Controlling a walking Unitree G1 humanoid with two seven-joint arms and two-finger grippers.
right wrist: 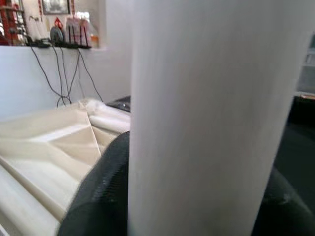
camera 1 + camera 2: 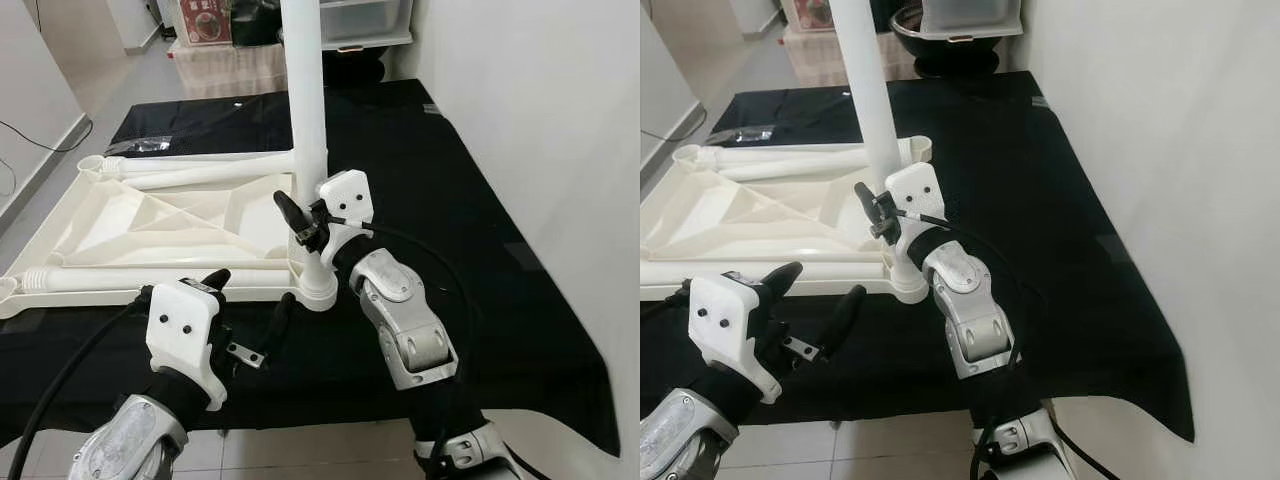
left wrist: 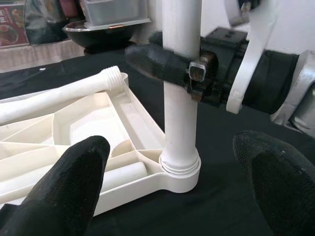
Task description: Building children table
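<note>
A white plastic tabletop point(image 2: 150, 225) lies upside down on a black cloth. One white table leg point(image 2: 305, 110) stands upright in the near right corner socket point(image 2: 318, 288). My right gripper point(image 2: 305, 225) is shut on this leg just above the socket; the leg point(image 1: 206, 118) runs close past the right wrist view. My left gripper point(image 2: 250, 310) hovers open in front of the tabletop's near edge, a little left of the socket, its fingers point(image 3: 64, 191) wide apart and empty. Two more white legs point(image 2: 200, 168) lie across the tabletop, one along the far edge and one point(image 2: 150, 278) along the near edge.
The black cloth point(image 2: 470, 250) covers a low platform against a white wall on the right. Its front edge drops to a tiled floor point(image 2: 300, 450). Boxes and a clear storage bin point(image 2: 360, 20) stand behind. A cable point(image 2: 40, 140) runs along the left wall.
</note>
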